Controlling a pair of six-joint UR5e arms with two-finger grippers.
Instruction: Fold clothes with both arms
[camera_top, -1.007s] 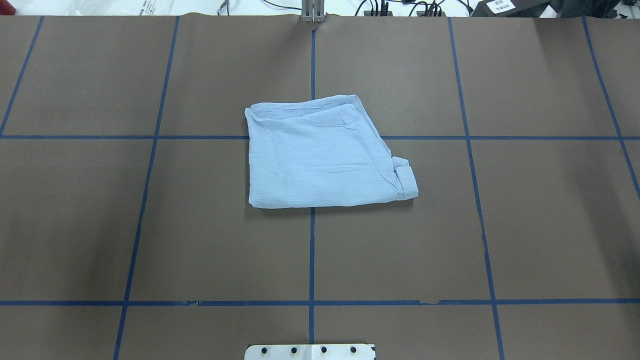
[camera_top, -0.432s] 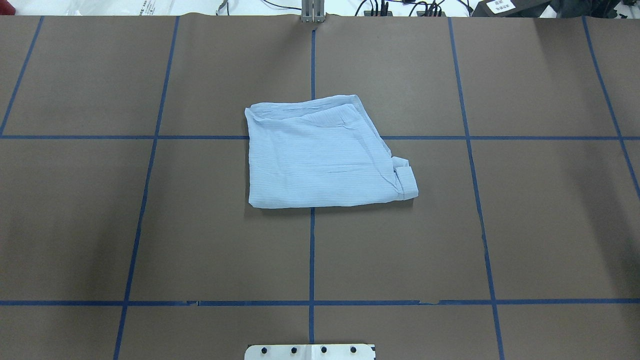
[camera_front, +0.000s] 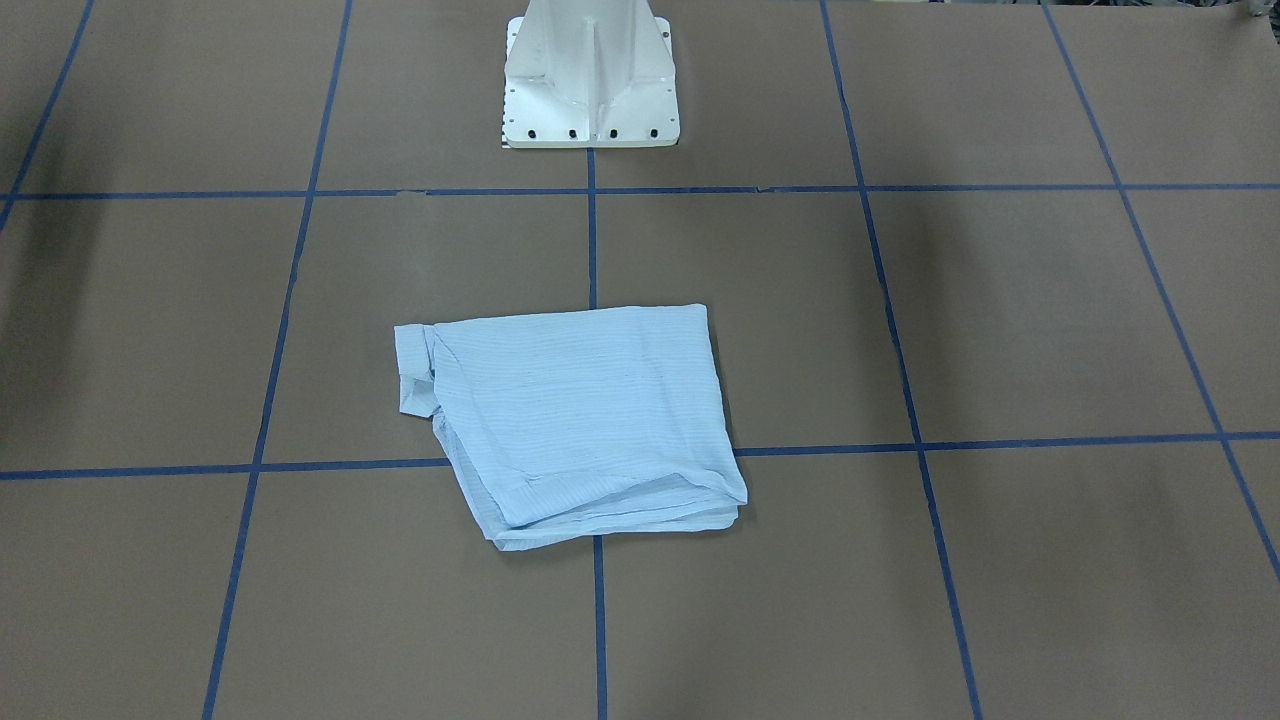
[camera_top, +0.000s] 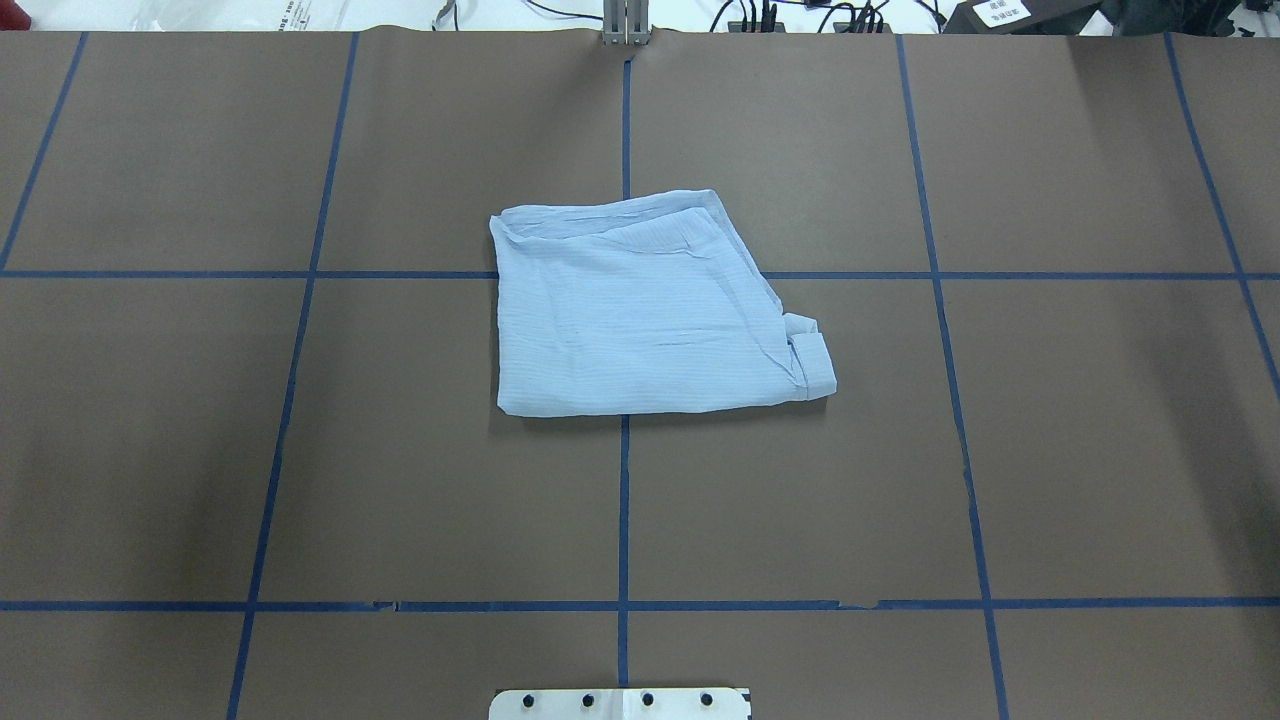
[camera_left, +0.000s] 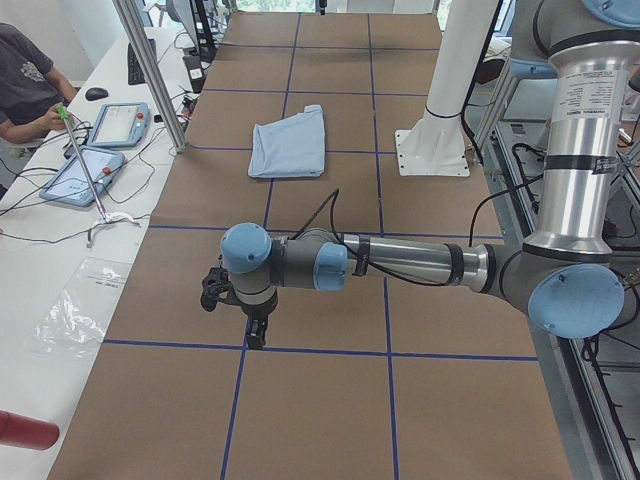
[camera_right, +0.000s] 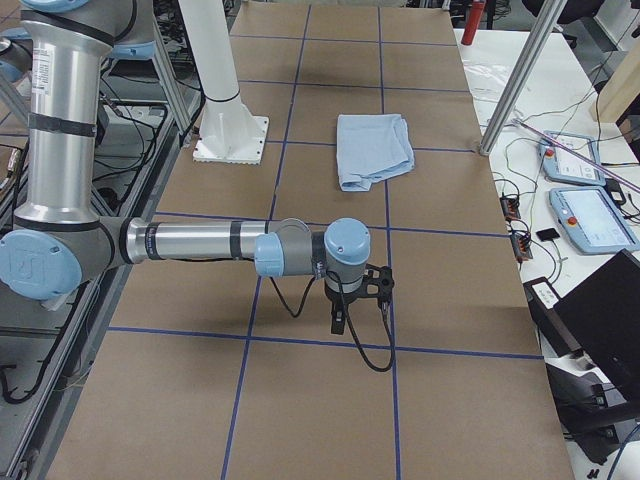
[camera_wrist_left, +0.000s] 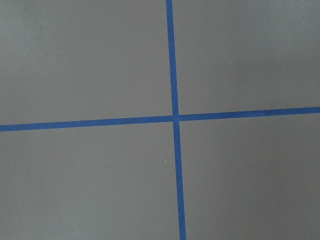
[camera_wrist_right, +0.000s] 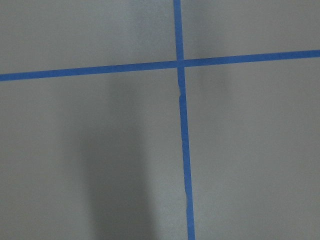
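This is a robotics lab. A broad tabletop covered in brown paper is marked into squares by a blue tape grid, and a white pedestal stands bolted on it. Two industrial jointed arms, the left arm and the right arm, reach over it. Along one of its long sides, a white side tabletop carries teach pendants and cables beside aluminium posts, and a person sits there.

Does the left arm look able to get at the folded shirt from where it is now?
Probably yes: the shirt lies flat in the open with nothing on it, and only tabletop shows between it and the left arm.
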